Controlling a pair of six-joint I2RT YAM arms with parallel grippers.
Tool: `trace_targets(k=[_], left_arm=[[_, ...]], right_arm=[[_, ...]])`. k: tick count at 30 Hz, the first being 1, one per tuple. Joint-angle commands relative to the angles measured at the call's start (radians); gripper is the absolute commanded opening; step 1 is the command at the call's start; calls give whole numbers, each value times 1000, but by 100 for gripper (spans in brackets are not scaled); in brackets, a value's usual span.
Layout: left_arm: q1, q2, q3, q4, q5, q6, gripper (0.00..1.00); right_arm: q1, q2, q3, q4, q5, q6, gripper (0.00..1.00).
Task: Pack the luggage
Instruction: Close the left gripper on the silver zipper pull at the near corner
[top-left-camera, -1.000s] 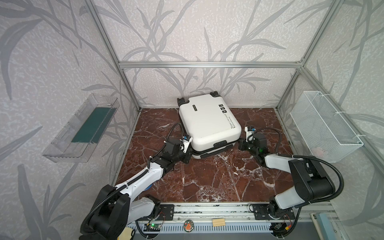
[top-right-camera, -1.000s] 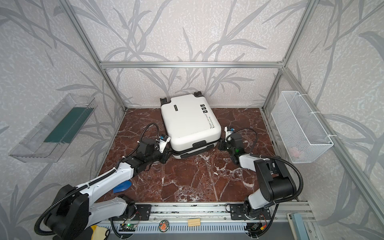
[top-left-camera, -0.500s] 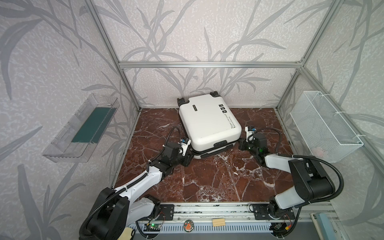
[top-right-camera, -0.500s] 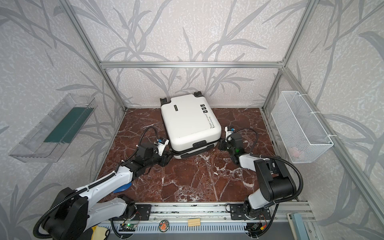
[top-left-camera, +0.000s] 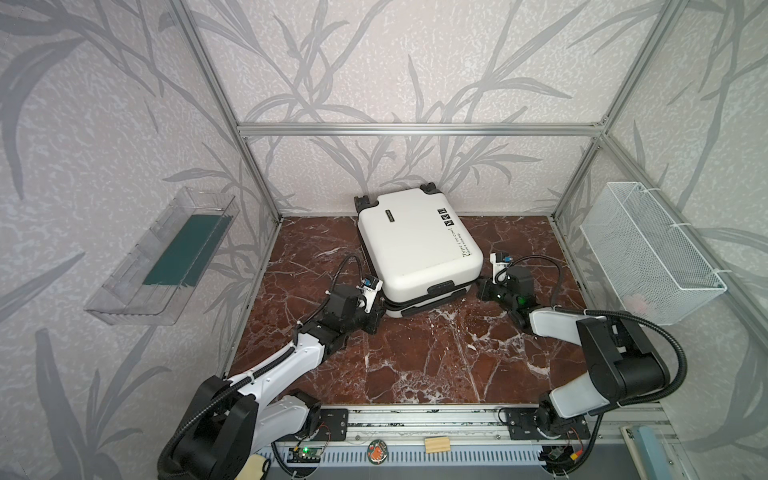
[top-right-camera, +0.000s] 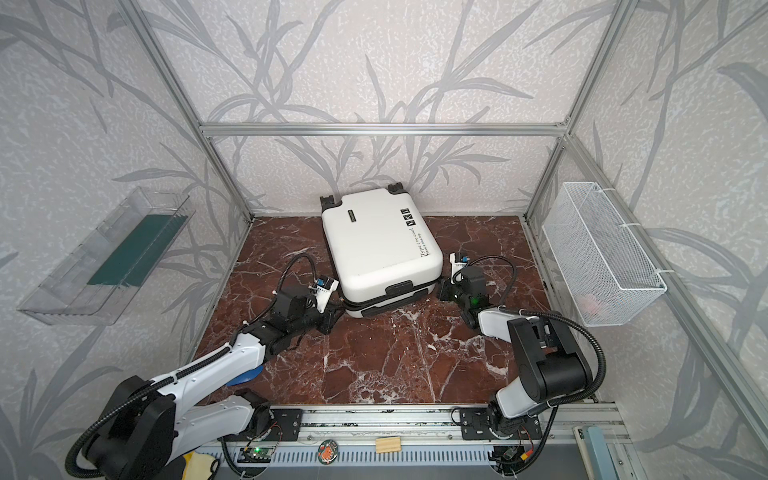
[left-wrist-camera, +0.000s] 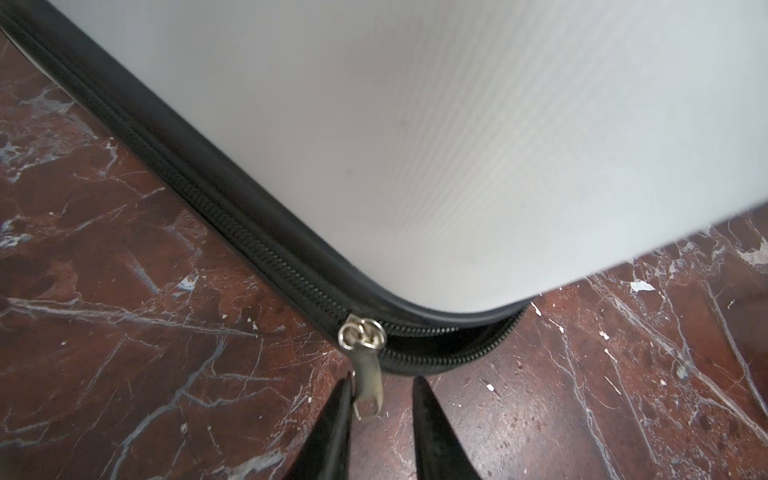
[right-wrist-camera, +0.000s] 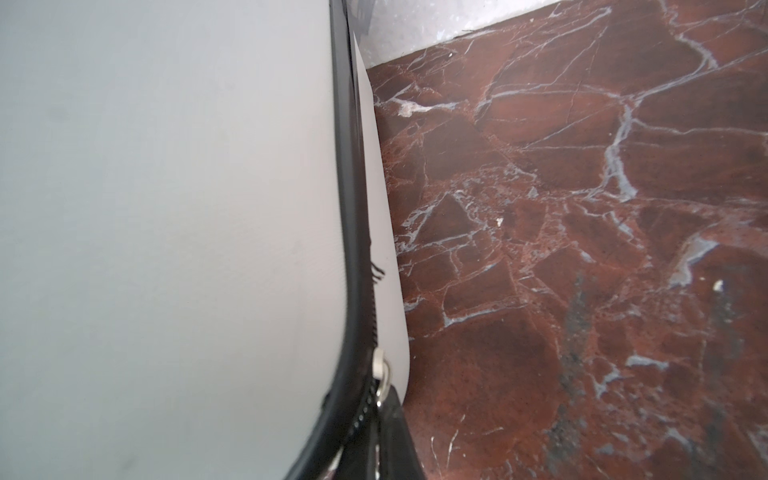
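Luggage (top-left-camera: 415, 245) flat at back-centre of marble floor (top-left-camera: 436, 357), unmoved. Left gripper (left-wrist-camera: 384, 415) almost still, spread around zipper pull (left-wrist-camera: 368, 390) at near corner. Right gripper (right-wrist-camera: 382, 419) pinching other zipper pull (right-wrist-camera: 379, 374). Open floor in front.

On the luggage (top-left-camera: 415, 253) lid I read a printed line (top-left-camera: 464, 246) starting "Type"; the rest, and the smaller line under it, blur. Three black icons (top-left-camera: 445, 217) and a small black plate (top-left-camera: 389, 215) stay illegible.
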Motion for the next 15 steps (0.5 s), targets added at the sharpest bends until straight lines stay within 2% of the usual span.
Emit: trace_targets(k=[1, 7, 12, 14, 15], left_arm=[[-2, -30, -7, 34, -38, 4, 23], [-1, -75, -28, 29, -47, -5, 16], [-1, -92, -42, 31, -52, -12, 7], [-2, -93, -43, 27, -45, -12, 8], [-1, -92, -42, 23, -40, -12, 13]], right_arm=[[-12, 15, 9, 10, 12, 10, 0], [-12, 23, 12, 17, 6, 12, 0], [-13, 26, 12, 19, 1, 12, 0], [-13, 26, 11, 18, 1, 12, 0], [-12, 25, 11, 19, 1, 12, 0]])
